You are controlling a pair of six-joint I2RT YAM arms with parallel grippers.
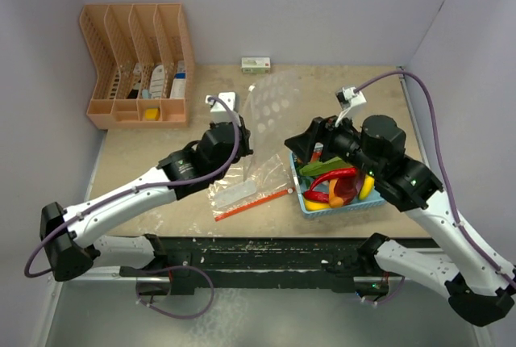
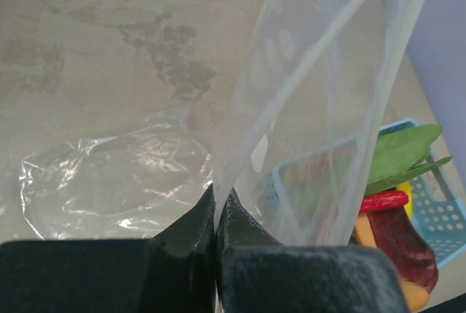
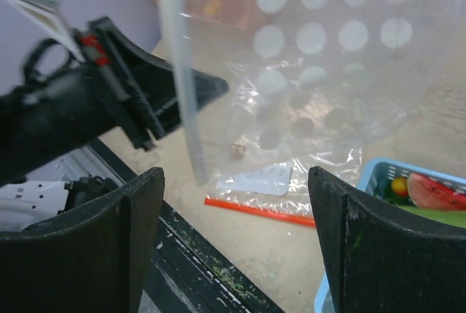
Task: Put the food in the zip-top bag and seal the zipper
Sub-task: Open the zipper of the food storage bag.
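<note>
Centrally on the worktop [image 1: 161, 141], the dotted zip-top bag [image 1: 270, 103] stands lifted; right of it a blue basket [image 1: 347, 209] holds the food [image 1: 332, 176]. The red zipper [image 1: 251, 204] lies nearer. The left end effector [image 2: 216, 207] pinches the bag; the right end effector [image 3: 229, 182] gapes wide, empty.

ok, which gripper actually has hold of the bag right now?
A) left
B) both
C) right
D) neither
A: the left gripper has its jaws shut on a fold of the zip-top bag and holds that side lifted. The right gripper stands wide open with nothing between its fingers.
</note>
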